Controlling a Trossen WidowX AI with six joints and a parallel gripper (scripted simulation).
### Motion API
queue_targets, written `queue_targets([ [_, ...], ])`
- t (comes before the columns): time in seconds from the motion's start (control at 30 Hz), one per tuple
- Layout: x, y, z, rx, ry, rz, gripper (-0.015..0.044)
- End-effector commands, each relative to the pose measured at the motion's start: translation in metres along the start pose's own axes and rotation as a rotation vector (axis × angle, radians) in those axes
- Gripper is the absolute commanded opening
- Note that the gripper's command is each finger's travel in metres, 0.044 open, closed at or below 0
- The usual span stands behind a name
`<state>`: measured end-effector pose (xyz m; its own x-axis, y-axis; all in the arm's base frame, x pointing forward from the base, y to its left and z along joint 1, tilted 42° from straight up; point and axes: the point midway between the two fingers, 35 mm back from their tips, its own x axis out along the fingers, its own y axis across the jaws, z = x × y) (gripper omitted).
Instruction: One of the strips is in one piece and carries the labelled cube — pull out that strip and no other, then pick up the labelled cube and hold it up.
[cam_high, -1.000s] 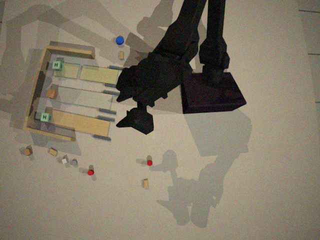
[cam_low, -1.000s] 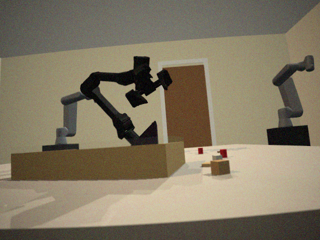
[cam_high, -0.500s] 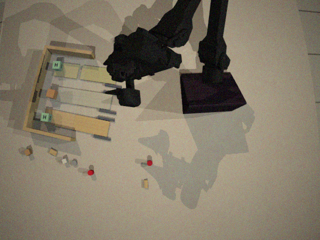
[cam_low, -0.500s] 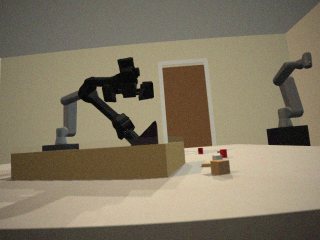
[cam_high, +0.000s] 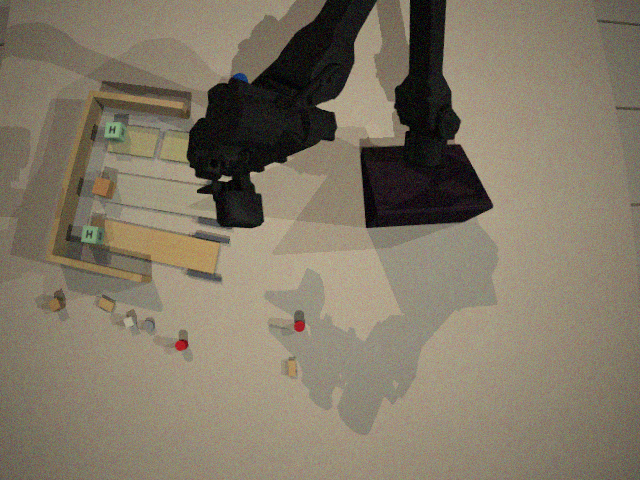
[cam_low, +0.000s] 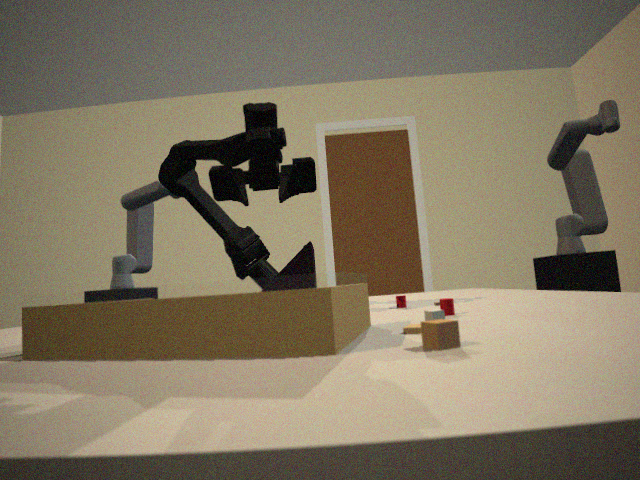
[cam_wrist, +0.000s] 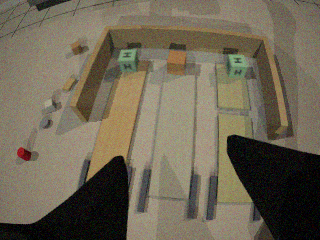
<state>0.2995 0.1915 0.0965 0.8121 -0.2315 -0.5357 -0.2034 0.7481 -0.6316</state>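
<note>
My gripper (cam_low: 264, 202) (cam_wrist: 177, 154) is open and empty, raised above the strips' near ends. An orange-tan strip (cam_high: 160, 246) (cam_wrist: 117, 125) is in one piece and carries a green cube marked H (cam_high: 92, 235) (cam_wrist: 128, 60) at its far end. A pale grey strip (cam_high: 160, 195) (cam_wrist: 176, 120) looks whole and has a plain orange cube (cam_high: 103, 187) (cam_wrist: 176, 62) at its far end. The yellow strip is split by a gap into a far piece (cam_high: 133, 140) (cam_wrist: 233, 90) and a near piece (cam_high: 174, 146) (cam_wrist: 234, 155). Another green H cube (cam_high: 114, 131) (cam_wrist: 237, 65) sits at its far end.
A wooden wall (cam_high: 73, 175) (cam_low: 180, 328) (cam_wrist: 185, 40) encloses the strips' far ends on three sides. Dark low guides (cam_wrist: 144, 190) flank their near ends. Outside lie a red cylinder (cam_high: 181, 344) (cam_wrist: 24, 153), another red cylinder (cam_high: 299, 326) and several small blocks.
</note>
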Motion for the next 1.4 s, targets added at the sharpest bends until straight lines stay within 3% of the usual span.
queue_targets([
  [0.0, 0.021, 0.018, 0.008, 0.036, 0.118, 0.025, 0.0164],
  [0.23, 0.062, 0.050, 0.009, 0.123, 0.364, 0.016, 0.0000],
  [0.67, 0.122, 0.092, -0.034, 0.292, 0.814, -0.161, 0.0000],
  [1.37, 0.143, 0.091, -0.050, 0.295, 0.820, -0.165, 0.0000],
])
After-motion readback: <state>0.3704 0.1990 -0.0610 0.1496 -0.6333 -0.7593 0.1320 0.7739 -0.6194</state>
